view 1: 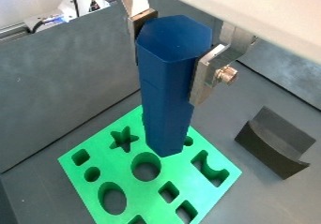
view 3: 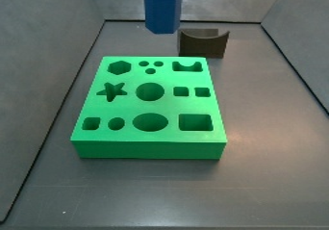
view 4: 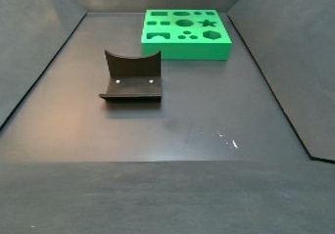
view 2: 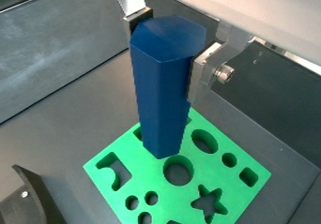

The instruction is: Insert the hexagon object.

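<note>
The hexagon object is a tall bright blue faceted bar point(view 1: 166, 101), upright in both wrist views point(view 2: 166, 106). My gripper point(view 1: 174, 50) is shut on its upper end, a silver finger plate point(view 1: 207, 73) on each side; it also shows in a wrist view point(view 2: 170, 48). The bar hangs in the air over the green board point(view 1: 94, 186) with shaped holes point(view 2: 119, 162). In a side view only the bar's lower part point(view 3: 161, 8) shows, above the far edge of the board point(view 3: 148, 149); the gripper is out of frame there. The bar is not in the side view showing the board point(view 4: 187, 50) far off.
A dark brown block with a curved notch point(view 3: 203, 41) stands behind the board, also seen in a side view point(view 4: 131, 76) and both wrist views point(view 1: 273, 141) point(view 2: 25, 200). Grey walls enclose the dark floor.
</note>
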Robot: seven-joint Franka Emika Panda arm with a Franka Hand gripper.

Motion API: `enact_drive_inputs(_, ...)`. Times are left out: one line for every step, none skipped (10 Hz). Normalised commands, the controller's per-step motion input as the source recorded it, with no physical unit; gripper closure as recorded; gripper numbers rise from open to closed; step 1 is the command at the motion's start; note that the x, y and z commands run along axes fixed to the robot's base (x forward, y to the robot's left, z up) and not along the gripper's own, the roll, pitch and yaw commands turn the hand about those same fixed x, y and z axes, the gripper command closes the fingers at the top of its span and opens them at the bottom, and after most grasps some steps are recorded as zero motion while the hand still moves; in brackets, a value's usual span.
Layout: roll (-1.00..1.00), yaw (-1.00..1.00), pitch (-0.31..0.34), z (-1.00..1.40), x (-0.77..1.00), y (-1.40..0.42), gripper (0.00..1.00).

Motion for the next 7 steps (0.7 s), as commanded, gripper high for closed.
enact_drive_inputs(0.02,0.00,0.003,0.00,0.04,0.00,1.00)
enact_drive_inputs(-0.02,-0.27,0.000,-0.03,0.00,0.17,1.00)
enact_drive_inputs(-0.27,-0.26,-0.176,-0.53,-0.37,0.43,1.00)
enact_drive_inputs(-0.35,-0.16,-0.171,-0.48,-0.33,0.51,1.00)
enact_drive_inputs(-0.37,-0.20,-0.187,-0.43,-0.35,0.44,1.00)
enact_drive_inputs(-0.31,-0.46,-0.154,-0.52,-0.48,0.17,1.00)
enact_drive_inputs(-0.11,-0.84,-0.130,-0.49,-0.33,0.00,1.00)
